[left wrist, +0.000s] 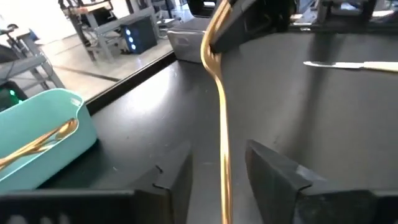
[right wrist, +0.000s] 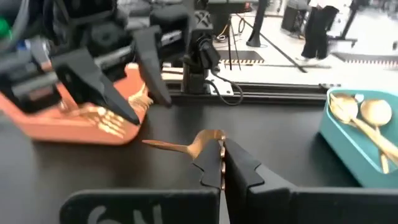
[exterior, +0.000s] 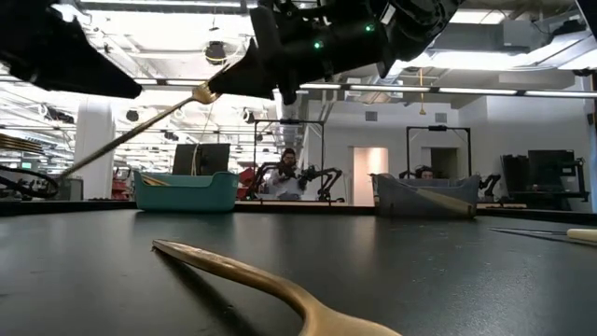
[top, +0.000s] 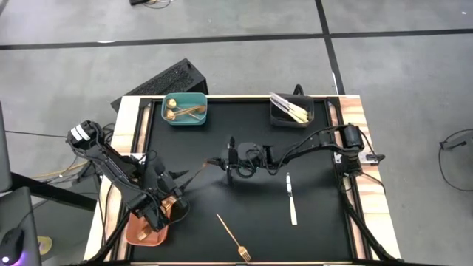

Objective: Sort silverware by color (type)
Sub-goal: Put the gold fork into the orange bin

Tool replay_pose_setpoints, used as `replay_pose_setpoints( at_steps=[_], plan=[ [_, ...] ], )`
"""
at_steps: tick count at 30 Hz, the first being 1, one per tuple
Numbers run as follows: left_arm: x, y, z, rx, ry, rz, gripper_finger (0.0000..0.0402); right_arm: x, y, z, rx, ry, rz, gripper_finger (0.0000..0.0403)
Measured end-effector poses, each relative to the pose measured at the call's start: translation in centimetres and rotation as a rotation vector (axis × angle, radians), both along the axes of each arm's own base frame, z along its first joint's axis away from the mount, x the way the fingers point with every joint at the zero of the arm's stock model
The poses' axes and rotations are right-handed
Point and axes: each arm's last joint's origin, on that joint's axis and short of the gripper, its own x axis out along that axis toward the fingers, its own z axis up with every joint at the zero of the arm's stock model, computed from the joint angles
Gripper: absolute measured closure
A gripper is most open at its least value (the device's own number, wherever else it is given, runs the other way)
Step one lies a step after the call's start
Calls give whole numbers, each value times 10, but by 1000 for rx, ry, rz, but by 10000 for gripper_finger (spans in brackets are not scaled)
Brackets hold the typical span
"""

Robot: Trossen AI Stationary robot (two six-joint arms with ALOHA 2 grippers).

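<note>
Right gripper (right wrist: 221, 163) is clamped on one end of a gold utensil (left wrist: 221, 118), its fingers pressed together around the metal, holding it above the middle of the black surface (top: 310, 222). From that pinch the utensil's long axis runs outward toward the left arm, sloping down and away in the low view. Its free end lies between the fingers of the left gripper (left wrist: 219, 177), which stand apart on either side of the shaft without visibly touching it. Both arms thus meet at this 1 piece, the right carrying it and the left open around it, so a handover looks under way; which arm takes it on I cannot judge.

Just behind the left gripper sits the salmon bin (right wrist: 74, 127), already holding gold forks. The teal bin (top: 185, 109), with gold spoons, lies at the far edge. Still loose on the surface are 1 gold fork (top: 233, 236) and 1 white knife (top: 291, 199).
</note>
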Motion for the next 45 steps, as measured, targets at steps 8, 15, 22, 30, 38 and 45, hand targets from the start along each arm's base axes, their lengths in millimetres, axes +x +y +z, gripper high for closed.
replay_pose_setpoints(
  at_steps=[8, 15, 22, 30, 38, 45],
  plan=[
    [33, 7, 1, -53, 142, -16, 242, 0, 12, 2, -136, -9, 64, 381],
    [66, 30, 3, -133, 306, -121, 243, 4, 19, 10, -166, 8, 88, 381],
    [65, 49, 23, -186, 250, -93, 329, 3, 20, 7, -182, 68, 66, 380],
    [54, 52, 44, -266, 188, -140, 393, 3, 20, 7, -185, 67, 62, 379],
    [35, 55, 39, -367, 195, -7, 400, 3, 16, 10, -188, 43, -41, 326],
    [-15, 47, 60, -561, 55, 19, 401, 1, -9, 19, -146, 24, -159, 246]
  ],
)
